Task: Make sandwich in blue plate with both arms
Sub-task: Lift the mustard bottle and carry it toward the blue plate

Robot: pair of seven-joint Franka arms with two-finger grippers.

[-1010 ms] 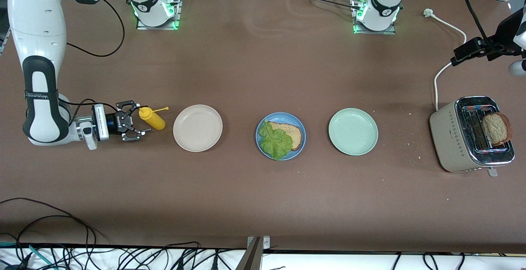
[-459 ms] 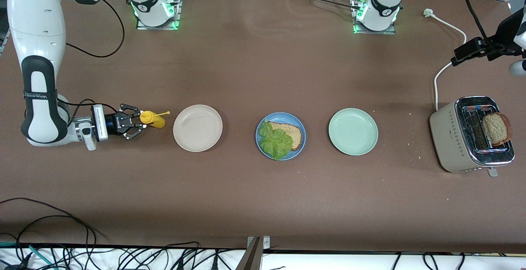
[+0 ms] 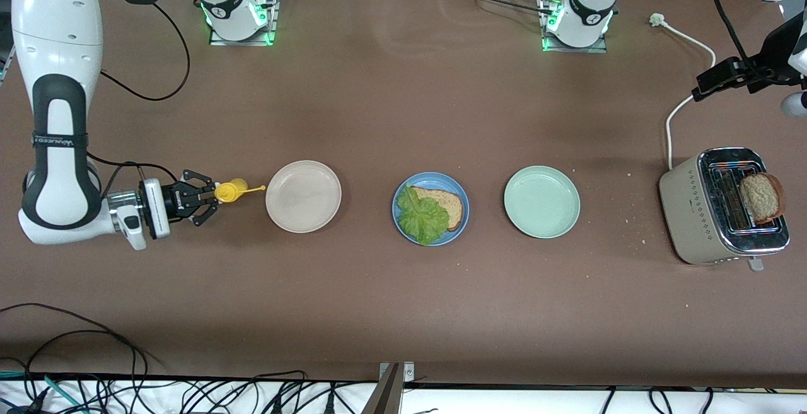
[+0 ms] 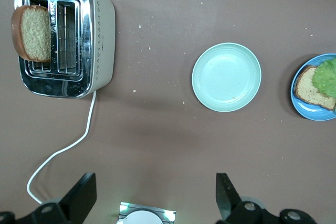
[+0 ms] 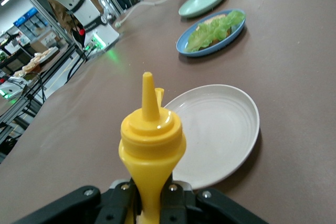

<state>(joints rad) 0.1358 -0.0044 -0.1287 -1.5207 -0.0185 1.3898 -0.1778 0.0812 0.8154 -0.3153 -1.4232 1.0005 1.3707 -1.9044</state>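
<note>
My right gripper is clenched round a yellow squeeze bottle, my fingers pinching its body from both sides, the nozzle pointing toward three o'clock in the front view at the beige-white plate just beside it. I cannot tell whether the bottle is touching the table. Past that plate, again toward three o'clock, sits the blue plate at the middle of the table, holding one slice of brown bread with a lettuce leaf lying partly over it. Next along the same line is the pale green plate, and then the toaster at my left arm's end, with a second slice standing up out of a slot. My left gripper waits released, jaws spread wide, high above the table near the toaster's white cord
</note>
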